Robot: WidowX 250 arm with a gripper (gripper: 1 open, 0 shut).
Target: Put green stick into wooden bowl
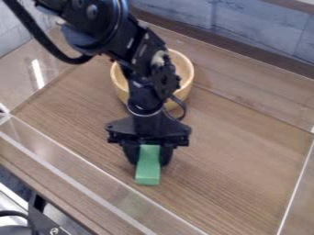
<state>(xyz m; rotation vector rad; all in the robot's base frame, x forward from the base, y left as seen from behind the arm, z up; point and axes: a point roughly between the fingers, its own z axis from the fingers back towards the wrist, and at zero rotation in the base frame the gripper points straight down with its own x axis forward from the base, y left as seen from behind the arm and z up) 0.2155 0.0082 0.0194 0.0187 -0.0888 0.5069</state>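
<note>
On the wood-grain bench, black arm reaches down from upper left, its hand pointing straight down, clamped tight on upper end of green stick. Wooden bowl sits behind the arm, partly hidden, well apart from the stick. Stick's lower end rests on or just above bench, near front edge.

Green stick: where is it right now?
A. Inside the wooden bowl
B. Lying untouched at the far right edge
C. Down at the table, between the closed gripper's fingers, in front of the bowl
C. The green stick sits at table level in the shut gripper, well short of the wooden bowl behind the arm.
</note>
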